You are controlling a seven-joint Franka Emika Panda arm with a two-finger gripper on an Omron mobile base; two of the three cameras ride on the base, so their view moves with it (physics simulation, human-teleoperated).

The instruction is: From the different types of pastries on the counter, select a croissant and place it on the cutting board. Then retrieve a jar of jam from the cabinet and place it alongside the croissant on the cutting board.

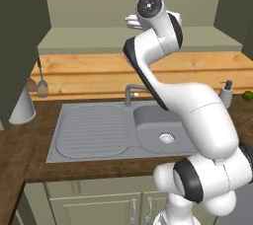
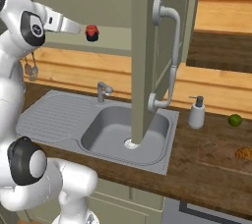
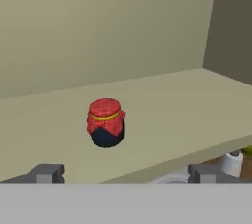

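The jar of jam (image 3: 106, 122), dark with a red cloth cover, stands alone on the pale shelf of the open cabinet (image 3: 197, 105). My gripper (image 3: 125, 174) is open and faces the jar from a short way off, with nothing between its fingertips (image 3: 47, 173). From the right base view the gripper (image 2: 74, 27) reaches up at shelf height, just left of the jar (image 2: 92, 32). The cabinet door (image 2: 140, 46) hangs open, edge-on, with its curved grey handle (image 2: 167, 56). At the far right the croissant (image 2: 244, 153) lies on the cutting board (image 2: 216, 156) on the counter (image 2: 187, 161).
Below the cabinet a steel sink (image 2: 93, 120) with a faucet (image 2: 102, 90) is set in the counter. A soap dispenser (image 2: 197, 112) and a lime (image 2: 235, 120) stand behind the board. Utensils (image 1: 41, 88) hang at the left end of the back wall. The open door juts out over the sink.
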